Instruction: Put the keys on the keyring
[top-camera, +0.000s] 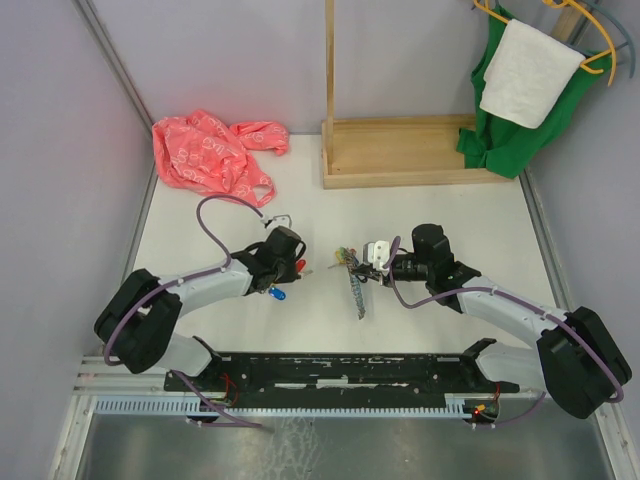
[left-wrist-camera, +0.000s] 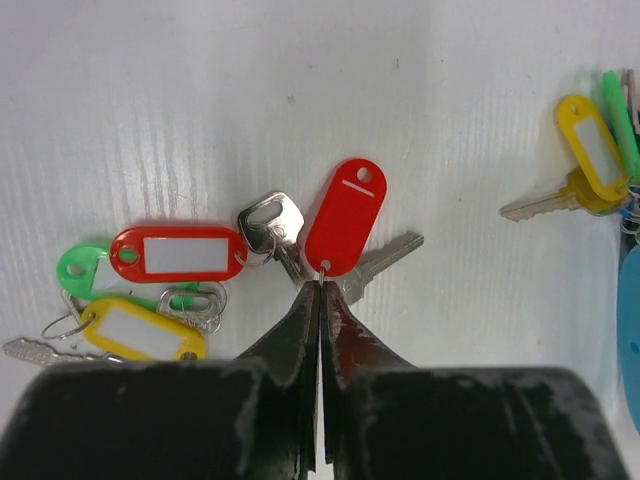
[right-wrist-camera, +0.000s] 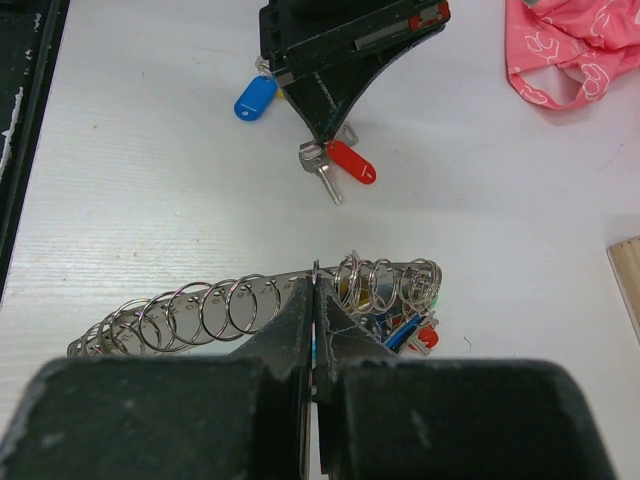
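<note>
The left end effector (left-wrist-camera: 320, 288) has its fingers pressed together on the lower end of a red-tagged key (left-wrist-camera: 345, 215). The contact is too small to tell whether they pinch the tag itself or its little split ring. The tag points away from the fingers and leans a little right, and the silver blade angles further right over the desk (left-wrist-camera: 200, 100). I cannot tell whether the key lies flat or is lifted.

The right end effector (right-wrist-camera: 314, 290) is likewise closed, gripping the keyring (right-wrist-camera: 200, 315) near the middle of its row of wire loops. The fingers hide the part beneath them and some tags hanging there. From above, the keyring shows only as a thin strip between the two arms, its long axis running toward the near edge. Its light-blue sleeve (left-wrist-camera: 630, 330) is cut off at the edge of the left wrist view.

Other loose keys (left-wrist-camera: 178, 253) lie just left of the left end effector, overlapping. A blue-tagged key (right-wrist-camera: 255, 97) sits on its near-edge side, with only its tag visible.
</note>
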